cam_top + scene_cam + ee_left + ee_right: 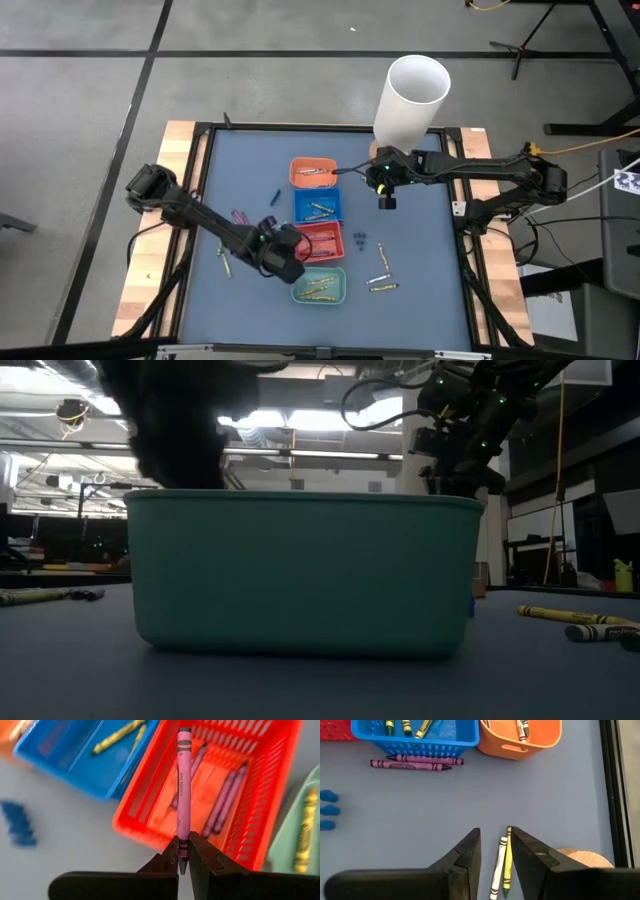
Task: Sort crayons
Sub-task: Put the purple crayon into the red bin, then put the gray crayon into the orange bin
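Left hand (183, 862) pinches slim pink crayon (183, 785) over ribbed red tray (265, 820); right hand (494, 855) open.

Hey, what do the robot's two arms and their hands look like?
Both arms are dark and slender with jointed segments and thin black cables running along them. The left hand and right hand each end in two black, wedge-shaped fingers. Small green lights glow near each wrist.
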